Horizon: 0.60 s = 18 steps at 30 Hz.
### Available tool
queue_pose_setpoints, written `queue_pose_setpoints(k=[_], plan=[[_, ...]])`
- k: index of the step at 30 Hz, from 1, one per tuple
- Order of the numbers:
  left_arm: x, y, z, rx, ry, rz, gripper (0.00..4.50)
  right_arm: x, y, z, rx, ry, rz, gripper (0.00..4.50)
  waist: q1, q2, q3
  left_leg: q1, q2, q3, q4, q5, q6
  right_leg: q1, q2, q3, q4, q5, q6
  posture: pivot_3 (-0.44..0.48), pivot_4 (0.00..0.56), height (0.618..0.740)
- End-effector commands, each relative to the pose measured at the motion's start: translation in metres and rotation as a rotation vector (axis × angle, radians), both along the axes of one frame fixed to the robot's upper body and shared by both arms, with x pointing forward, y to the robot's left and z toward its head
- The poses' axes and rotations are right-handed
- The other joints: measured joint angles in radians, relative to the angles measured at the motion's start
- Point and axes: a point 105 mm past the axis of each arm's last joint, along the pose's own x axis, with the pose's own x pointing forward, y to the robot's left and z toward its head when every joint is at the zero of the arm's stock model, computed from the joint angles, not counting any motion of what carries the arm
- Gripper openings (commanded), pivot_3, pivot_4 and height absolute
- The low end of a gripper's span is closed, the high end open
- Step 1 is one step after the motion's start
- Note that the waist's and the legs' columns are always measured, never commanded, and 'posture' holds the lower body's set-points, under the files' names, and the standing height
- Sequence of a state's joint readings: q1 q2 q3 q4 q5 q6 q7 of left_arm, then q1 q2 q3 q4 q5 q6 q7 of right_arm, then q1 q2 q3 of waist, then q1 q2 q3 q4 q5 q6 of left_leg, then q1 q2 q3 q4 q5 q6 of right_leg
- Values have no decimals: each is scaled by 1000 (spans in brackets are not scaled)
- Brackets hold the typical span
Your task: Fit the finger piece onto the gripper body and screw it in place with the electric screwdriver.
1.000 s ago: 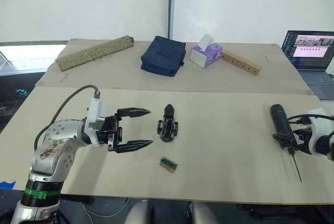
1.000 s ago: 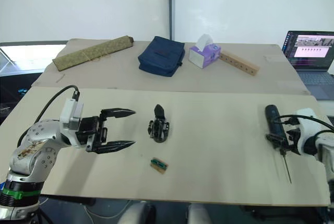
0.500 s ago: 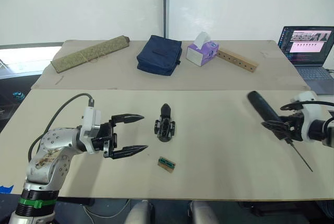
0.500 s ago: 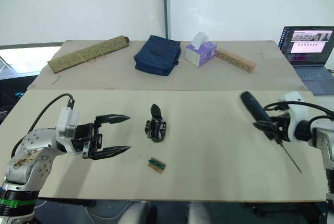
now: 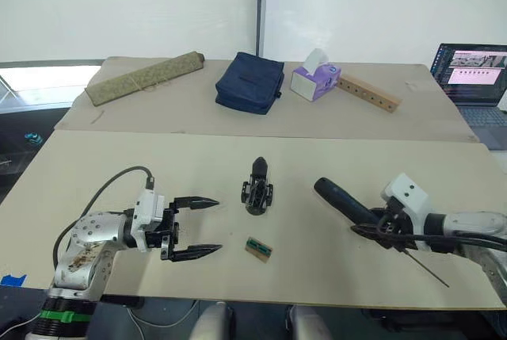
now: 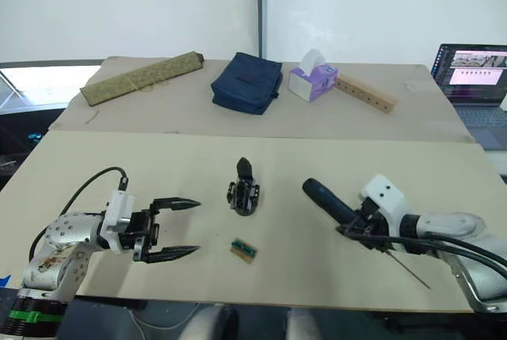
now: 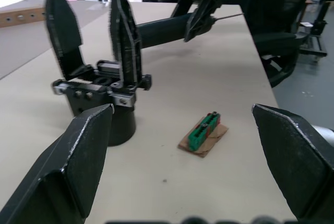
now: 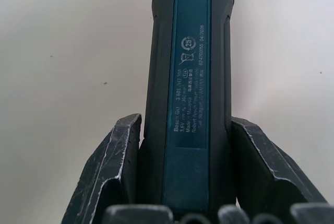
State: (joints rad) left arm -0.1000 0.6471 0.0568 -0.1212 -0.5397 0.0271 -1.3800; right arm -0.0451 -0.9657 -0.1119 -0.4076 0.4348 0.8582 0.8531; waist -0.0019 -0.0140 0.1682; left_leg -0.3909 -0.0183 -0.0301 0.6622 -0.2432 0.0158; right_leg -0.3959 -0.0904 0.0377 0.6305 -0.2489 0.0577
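Your right end effector (image 5: 386, 227) pinches the electric screwdriver (image 5: 348, 204) near its front, with one finger pressed on each side of the barrel. The tool lies low over the surface (image 5: 119, 158), its rounded end turned to the left and far, toward the middle, and its thin bit turned to the right and near, away from the work. Your left end effector (image 5: 195, 227) is spread wide and holds nothing; it hovers just left of the gripper body (image 5: 257, 194).

The gripper body stands upright at the middle of the surface. The pointed black part on its top looks like the finger piece (image 5: 258, 168), but you cannot tell from here if it is fully seated or only resting there. A small green-topped block (image 5: 257, 249) lies near it, a little to the right and nearer to you.

For this step, I judge that you must first turn the screwdriver so that the bit faces the gripper body, because now it points the wrong way. Steady the body with the left end effector before you press, otherwise it can tip. Bring the bit straight into the screw head, not at an angle.

On the barrel a label reads "Bosch" with small lines under it that look like ratings, a crossed-bin mark and what seems to be "04/2026"; the rest is too small to read.
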Motion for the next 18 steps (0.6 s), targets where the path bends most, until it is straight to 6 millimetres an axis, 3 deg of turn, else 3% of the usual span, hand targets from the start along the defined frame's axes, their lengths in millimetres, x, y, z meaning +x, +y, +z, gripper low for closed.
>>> queue_pose_setpoints(k=[1, 2, 3, 7, 8, 12, 15, 18], plan=[[-4, -6, 11, -7, -30, -42, 4500, 11, -2, 5, -10, -65, 33, 1987, -2, 0, 0, 0, 0, 0, 0, 0, 0, 0, 0, 0, 0, 0, 0, 0, 150, 740], [-4, -7, 11, -8, -25, -46, 4500, 13, -3, 6, 8, -60, 25, 1987, -3, 0, 0, 0, 0, 0, 0, 0, 0, 0, 0, 0, 0, 0, 0, 0, 150, 740], [-6, -8, 12, -10, -16, -52, 4500, 15, -5, 7, 3, -68, 26, 3006, -5, 0, 0, 0, 0, 0, 0, 0, 0, 0, 0, 0, 0, 0, 0, 0, 150, 740], [-7, -9, 8, -10, 5, -59, 4500, 16, -9, 11, -20, -64, 43, 4326, -11, 0, 0, 1, 0, 0, 0, 0, 0, 1, 0, 1, 1, 0, 0, 0, 150, 740], [-7, -9, 7, -10, 6, -60, 4500, 14, -9, 14, -22, -60, 58, 4472, -10, 0, 0, 1, 0, 0, 0, 0, 0, 1, 0, 1, 1, 0, 0, 0, 150, 740], [-3, -8, 3, 8, 69, -62, 4500, 14, -6, 44, -25, -80, 123, 4472, -12, 0, 0, 1, 0, 1, 0, 0, 0, 1, 0, 1, 1, 0, 0, 0, 150, 740], [1, -8, 5, -1, 61, -51, 4500, 7, -8, 63, -45, -1, 166, 4472, -11, 0, 0, 2, 0, 1, 0, 0, 0, 0, 0, 1, 1, 0, 0, 0, 150, 740], [0, -10, 4, 1, 58, -65, 4500, -5, -17, 69, -151, 171, 103, 4472, -10, 0, 0, 1, 0, 1, 0, 0, 1, 0, 0, 1, 1, 0, 0, 0, 150, 740]])
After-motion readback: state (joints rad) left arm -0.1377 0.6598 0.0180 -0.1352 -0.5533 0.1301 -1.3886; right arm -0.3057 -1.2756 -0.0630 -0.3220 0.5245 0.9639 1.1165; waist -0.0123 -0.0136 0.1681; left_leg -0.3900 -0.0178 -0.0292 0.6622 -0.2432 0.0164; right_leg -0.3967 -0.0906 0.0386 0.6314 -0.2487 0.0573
